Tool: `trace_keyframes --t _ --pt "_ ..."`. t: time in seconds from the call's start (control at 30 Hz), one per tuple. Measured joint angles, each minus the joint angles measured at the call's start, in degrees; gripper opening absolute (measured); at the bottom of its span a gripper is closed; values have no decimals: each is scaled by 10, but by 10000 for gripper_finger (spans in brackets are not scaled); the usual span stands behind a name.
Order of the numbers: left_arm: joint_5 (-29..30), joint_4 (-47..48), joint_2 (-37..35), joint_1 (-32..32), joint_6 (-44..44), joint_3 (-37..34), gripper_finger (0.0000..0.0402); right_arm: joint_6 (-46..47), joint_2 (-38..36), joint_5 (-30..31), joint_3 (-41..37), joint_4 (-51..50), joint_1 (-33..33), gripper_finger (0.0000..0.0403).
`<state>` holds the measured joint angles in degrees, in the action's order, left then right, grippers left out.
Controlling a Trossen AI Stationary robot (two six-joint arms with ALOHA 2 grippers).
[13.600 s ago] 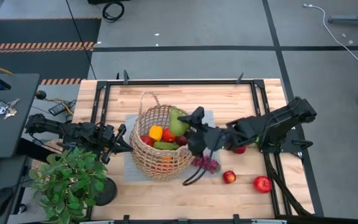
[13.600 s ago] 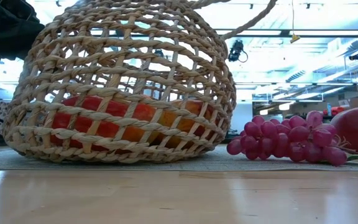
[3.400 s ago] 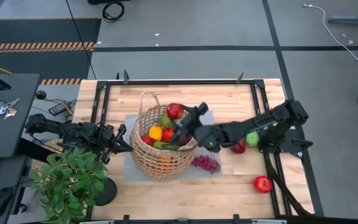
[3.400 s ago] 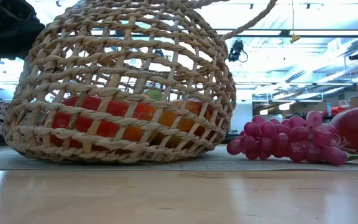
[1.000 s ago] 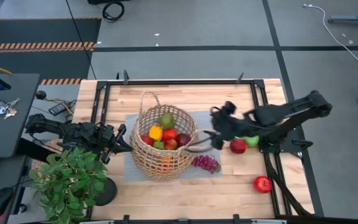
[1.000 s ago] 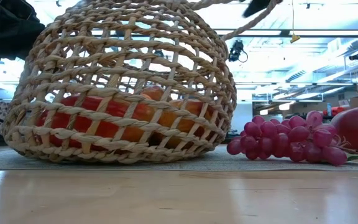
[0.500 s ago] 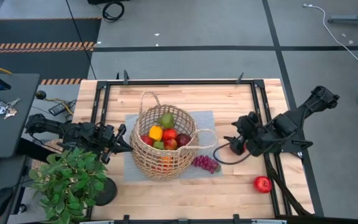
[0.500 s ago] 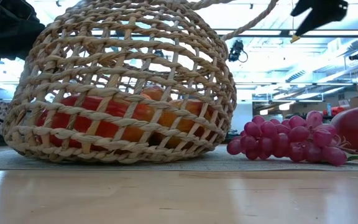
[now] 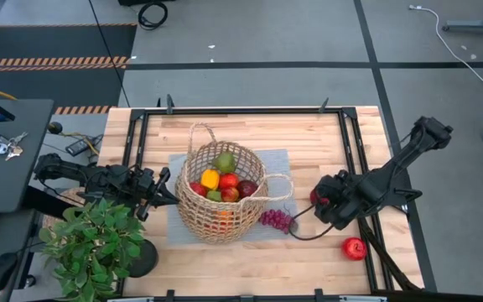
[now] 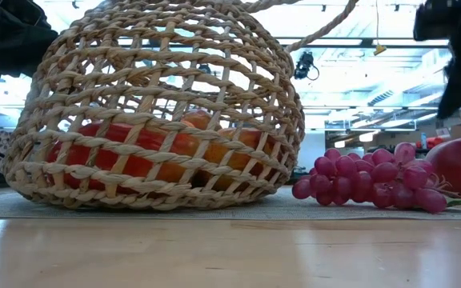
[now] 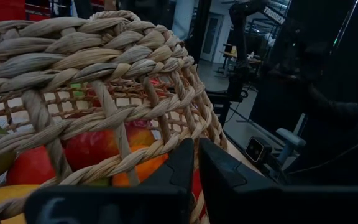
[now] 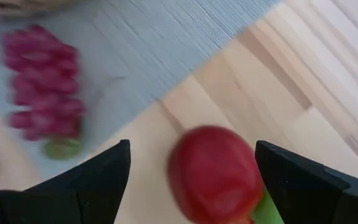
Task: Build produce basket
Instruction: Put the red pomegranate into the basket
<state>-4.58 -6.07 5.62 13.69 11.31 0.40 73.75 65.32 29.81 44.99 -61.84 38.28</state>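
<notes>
Now the right gripper (image 9: 326,201) hangs spread open, gripping nothing, over one red apple (image 12: 215,175) at the table's (image 9: 309,134) three o'clock side, with a sliver of green fruit just beside it. One basket (image 9: 219,191) sits at centre on a grey mat (image 9: 277,159), its two loop handles lying along the twelve-to-four line. Inside it: one yellow bell pepper (image 9: 210,179), one pear (image 9: 225,162), two red apples. One grape bunch (image 9: 277,221) lies at its four o'clock, another apple (image 9: 354,247) farther out. The left gripper (image 11: 196,163) is clenched on nothing, beside the basket at nine o'clock.

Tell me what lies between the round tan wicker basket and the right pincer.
In the high view, purple grapes lie on the grey mat between basket and right pincer.
</notes>
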Motion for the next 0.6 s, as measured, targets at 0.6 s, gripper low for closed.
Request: trace_keyframes --t 0.6 --pt "0 0 0 0 0 0 34 160 19 73 -157 131 49 348"
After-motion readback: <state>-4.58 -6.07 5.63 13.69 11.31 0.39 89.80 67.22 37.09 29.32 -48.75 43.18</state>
